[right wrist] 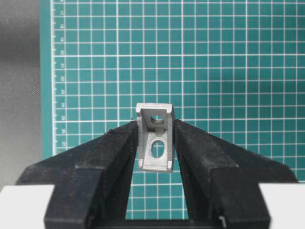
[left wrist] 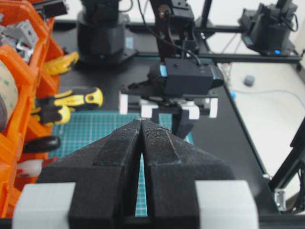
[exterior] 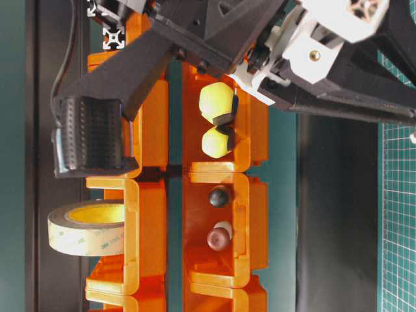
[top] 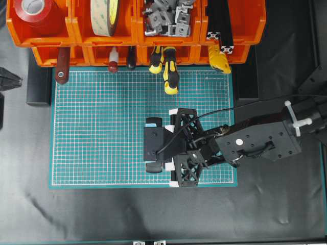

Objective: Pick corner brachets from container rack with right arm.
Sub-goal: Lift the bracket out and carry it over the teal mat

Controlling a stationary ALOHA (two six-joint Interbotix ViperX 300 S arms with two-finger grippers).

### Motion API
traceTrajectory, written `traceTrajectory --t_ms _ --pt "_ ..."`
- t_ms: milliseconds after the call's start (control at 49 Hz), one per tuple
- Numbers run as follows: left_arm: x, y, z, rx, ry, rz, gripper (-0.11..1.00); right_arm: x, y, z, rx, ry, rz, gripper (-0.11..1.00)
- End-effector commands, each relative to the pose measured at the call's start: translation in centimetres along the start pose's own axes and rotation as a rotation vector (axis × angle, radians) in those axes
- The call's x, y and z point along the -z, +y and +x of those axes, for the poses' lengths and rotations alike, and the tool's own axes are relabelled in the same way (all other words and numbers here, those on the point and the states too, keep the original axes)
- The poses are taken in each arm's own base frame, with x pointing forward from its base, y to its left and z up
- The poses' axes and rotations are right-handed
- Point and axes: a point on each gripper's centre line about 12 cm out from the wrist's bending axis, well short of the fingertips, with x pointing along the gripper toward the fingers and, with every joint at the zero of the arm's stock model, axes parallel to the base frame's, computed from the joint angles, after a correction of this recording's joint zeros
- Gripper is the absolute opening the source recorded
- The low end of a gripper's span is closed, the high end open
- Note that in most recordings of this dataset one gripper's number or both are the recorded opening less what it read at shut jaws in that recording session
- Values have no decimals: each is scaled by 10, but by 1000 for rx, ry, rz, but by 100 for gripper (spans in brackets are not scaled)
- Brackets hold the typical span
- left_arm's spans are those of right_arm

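Right gripper (right wrist: 156, 143) clamps one corner brachet (right wrist: 155, 138) between its fingers above the green mat (top: 102, 127), clear of the container rack (top: 82, 30); hold squeeze steady, lower level before releasing; left gripper (left wrist: 142, 138) pressed closed, empty.

the bins (top: 84, 31) are bright orange. the mat (top: 102, 127) is teal green, ruled with a fine white grid. the bracket (right wrist: 155, 138) is dull silver-grey. the gripper (right wrist: 155, 143) holding it is black, with white finger bases. screwdriver handles (top: 166, 69) are yellow and black, one tape roll (top: 36, 13) red, the table (top: 153, 214) black.
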Motion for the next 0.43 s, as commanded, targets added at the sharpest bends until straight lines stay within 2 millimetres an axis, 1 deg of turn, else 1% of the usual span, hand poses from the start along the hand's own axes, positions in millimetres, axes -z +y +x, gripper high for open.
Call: traceTrajectory --t_ms 0,184,408 --pt "-10 -1 -1 4 -29 1 0 -13 -3 -6 -12 -49 11 24" --pt "-10 -1 -1 5 -29 2 0 -19 -14 -3 -15 -79 42 24" --pt "-10 -1 -1 5 -29 2 0 -22 -22 -2 -11 -91 60 25"
